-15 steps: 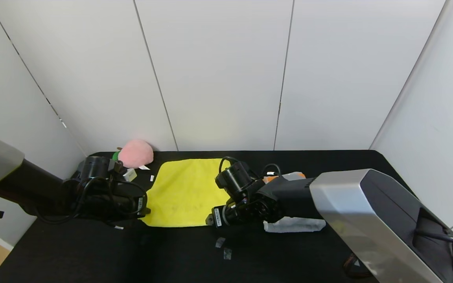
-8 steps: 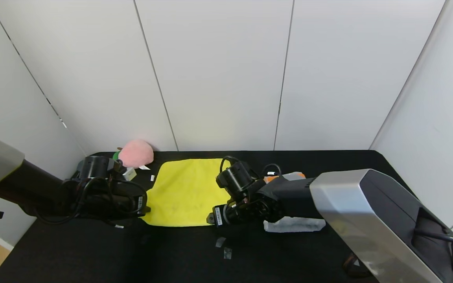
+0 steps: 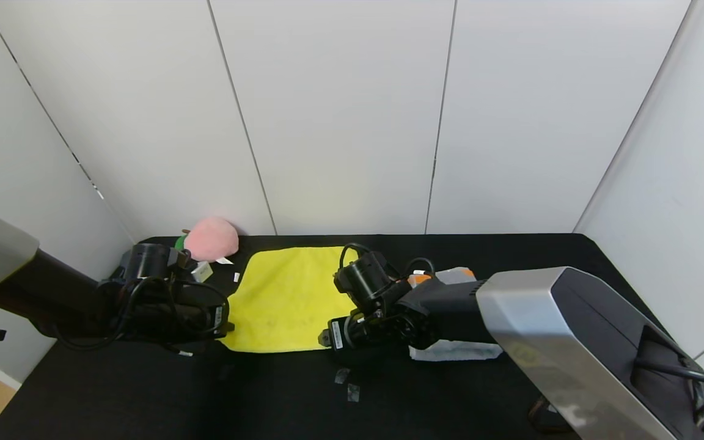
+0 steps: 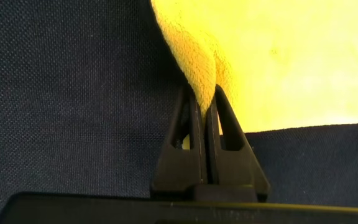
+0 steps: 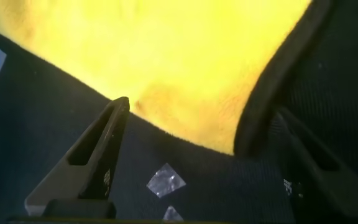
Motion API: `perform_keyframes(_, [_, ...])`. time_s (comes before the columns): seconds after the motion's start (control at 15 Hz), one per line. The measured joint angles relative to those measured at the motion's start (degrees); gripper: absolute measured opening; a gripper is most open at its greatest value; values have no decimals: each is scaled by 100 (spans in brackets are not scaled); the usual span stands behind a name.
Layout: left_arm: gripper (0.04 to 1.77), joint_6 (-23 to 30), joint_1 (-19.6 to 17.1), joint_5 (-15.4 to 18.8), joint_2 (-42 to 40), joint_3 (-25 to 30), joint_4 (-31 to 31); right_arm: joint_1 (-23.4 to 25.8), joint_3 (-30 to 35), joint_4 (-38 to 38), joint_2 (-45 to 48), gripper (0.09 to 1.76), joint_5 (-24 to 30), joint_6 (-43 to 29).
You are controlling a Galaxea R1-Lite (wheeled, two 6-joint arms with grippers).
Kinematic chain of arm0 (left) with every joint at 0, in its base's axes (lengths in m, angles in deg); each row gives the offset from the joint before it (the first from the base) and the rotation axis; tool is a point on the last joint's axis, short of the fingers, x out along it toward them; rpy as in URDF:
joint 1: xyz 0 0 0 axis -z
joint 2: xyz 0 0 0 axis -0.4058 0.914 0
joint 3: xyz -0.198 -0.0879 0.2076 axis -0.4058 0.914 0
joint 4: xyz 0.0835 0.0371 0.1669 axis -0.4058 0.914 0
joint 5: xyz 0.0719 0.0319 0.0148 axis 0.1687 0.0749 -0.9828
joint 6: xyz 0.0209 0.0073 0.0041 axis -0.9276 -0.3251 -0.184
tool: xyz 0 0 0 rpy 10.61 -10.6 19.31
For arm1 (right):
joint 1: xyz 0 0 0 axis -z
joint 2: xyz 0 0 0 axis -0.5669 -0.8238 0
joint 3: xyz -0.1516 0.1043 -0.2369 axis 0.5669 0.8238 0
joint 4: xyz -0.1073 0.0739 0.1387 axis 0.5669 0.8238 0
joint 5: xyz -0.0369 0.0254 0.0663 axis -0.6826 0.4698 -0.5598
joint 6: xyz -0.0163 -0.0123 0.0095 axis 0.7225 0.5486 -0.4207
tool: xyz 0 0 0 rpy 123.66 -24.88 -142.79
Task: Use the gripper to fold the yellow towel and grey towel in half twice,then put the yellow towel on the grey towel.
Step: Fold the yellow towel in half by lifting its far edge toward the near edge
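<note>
The yellow towel [image 3: 288, 299] lies spread flat on the black table, left of centre. My left gripper [image 3: 228, 330] is at its near left corner, and the left wrist view shows that gripper [image 4: 205, 102] shut on a pinched fold of the yellow towel [image 4: 291, 56]. My right gripper [image 3: 322, 339] is low at the near right corner. In the right wrist view it [image 5: 204, 109] stands open, straddling that corner of the yellow towel [image 5: 185, 56] without clamping it. The grey towel [image 3: 456, 349] is mostly hidden behind my right arm; an orange band [image 3: 457, 272] shows.
A pink plush peach [image 3: 211, 238] sits at the back left against the wall. Two small bits of tape [image 3: 348, 385] lie on the table [image 3: 144, 397] in front of the yellow towel, also seen as tape [image 5: 165, 180] near the right fingers. White walls close in three sides.
My right arm has shifted slightly left toward the towel's near right corner. The left arm and the towel have not visibly moved.
</note>
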Motion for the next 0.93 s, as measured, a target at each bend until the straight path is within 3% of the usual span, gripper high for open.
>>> perform_keyframes(0.33, [12,-50,-1,0,7,35,-44,-21,-2,-24,18,155,7,1])
perform_keyframes(0.53, [12,-50,0,0,18,44,-59,-33,4,-11,10,111,-4,-2])
perform_keyframes(0.73, [12,-50,0,0,35,44,-61,-52,6,-13,-1,81,-50,-2])
perform_keyframes(0.8, [12,-56,-1,0,38,44,-61,-51,6,-2,-4,63,-55,-2])
perform_keyframes(0.87, [12,-55,0,0,38,44,-63,-52,10,11,-6,12,-56,-16])
perform_keyframes(0.93, [12,-56,0,0,38,44,-63,-62,10,15,-4,14,-56,-10])
